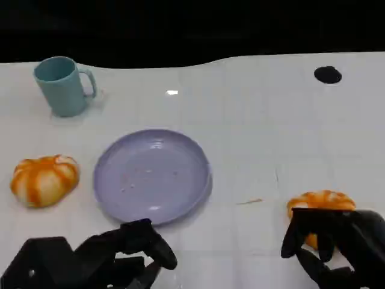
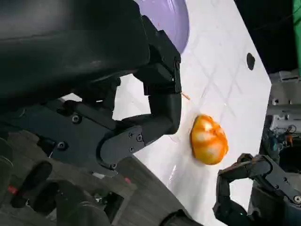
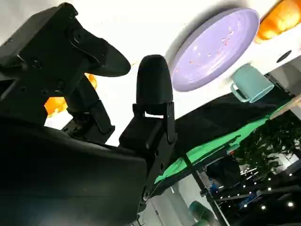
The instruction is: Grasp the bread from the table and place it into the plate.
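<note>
Two orange-and-white bread rolls lie on the white table. One bread roll [image 1: 45, 179] sits left of the lilac plate [image 1: 180, 198], which holds nothing. The other bread roll [image 1: 319, 201] [image 2: 209, 140] lies at the front right. My right hand [image 1: 337, 244] [image 2: 249, 188] hangs just over its near side with fingers apart, and a gap to the roll shows in the left wrist view. The roll [image 3: 54, 104] peeks out behind the right hand's fingers [image 3: 153, 89]. My left hand [image 1: 120, 256] hovers at the front left, fingers apart and holding nothing.
A teal mug [image 1: 62, 84] [image 3: 251, 84] stands at the back left, behind the plate [image 3: 216, 47]. A small black spot [image 1: 328, 74] marks the table at the back right. The table's far edge runs behind them against a dark backdrop.
</note>
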Robot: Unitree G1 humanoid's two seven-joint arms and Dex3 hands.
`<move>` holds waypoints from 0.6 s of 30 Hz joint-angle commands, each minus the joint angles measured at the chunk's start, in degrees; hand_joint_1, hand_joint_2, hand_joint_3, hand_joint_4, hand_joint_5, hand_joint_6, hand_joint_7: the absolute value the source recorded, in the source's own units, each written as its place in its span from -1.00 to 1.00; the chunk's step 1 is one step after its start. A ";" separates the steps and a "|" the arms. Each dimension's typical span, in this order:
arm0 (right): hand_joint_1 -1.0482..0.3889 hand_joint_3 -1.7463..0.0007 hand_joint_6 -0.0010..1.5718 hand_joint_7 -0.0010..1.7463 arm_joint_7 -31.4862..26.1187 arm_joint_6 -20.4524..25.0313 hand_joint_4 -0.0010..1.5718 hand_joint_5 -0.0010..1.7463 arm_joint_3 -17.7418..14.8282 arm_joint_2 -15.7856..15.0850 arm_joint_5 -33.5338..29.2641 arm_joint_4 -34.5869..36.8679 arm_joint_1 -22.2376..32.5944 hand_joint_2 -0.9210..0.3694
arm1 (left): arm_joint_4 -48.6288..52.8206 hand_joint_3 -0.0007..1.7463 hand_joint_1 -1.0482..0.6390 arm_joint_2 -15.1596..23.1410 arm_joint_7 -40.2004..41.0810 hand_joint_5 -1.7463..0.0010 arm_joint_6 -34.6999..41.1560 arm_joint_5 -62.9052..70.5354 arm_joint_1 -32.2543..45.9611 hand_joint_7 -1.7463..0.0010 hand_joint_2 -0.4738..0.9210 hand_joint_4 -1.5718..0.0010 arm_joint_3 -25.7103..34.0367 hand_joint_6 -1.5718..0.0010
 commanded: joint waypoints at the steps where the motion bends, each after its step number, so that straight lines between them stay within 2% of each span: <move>1: 0.39 -0.47 0.16 0.43 0.05 0.47 0.16 0.96 0.07 -0.14 0.05 -0.40 0.19 0.02 | -0.39 -0.20 -0.16 0.87 -0.06 -1.00 0.05 0.35 -0.11 -0.75 0.89 0.13 0.35 0.27; 18: 0.39 -0.45 0.17 0.41 -0.09 0.63 0.17 0.95 0.16 -0.15 -0.11 -0.40 0.23 0.01 | -0.37 -0.19 -0.15 0.80 -0.01 -1.00 0.19 0.13 -0.07 -0.75 0.88 0.13 0.47 0.27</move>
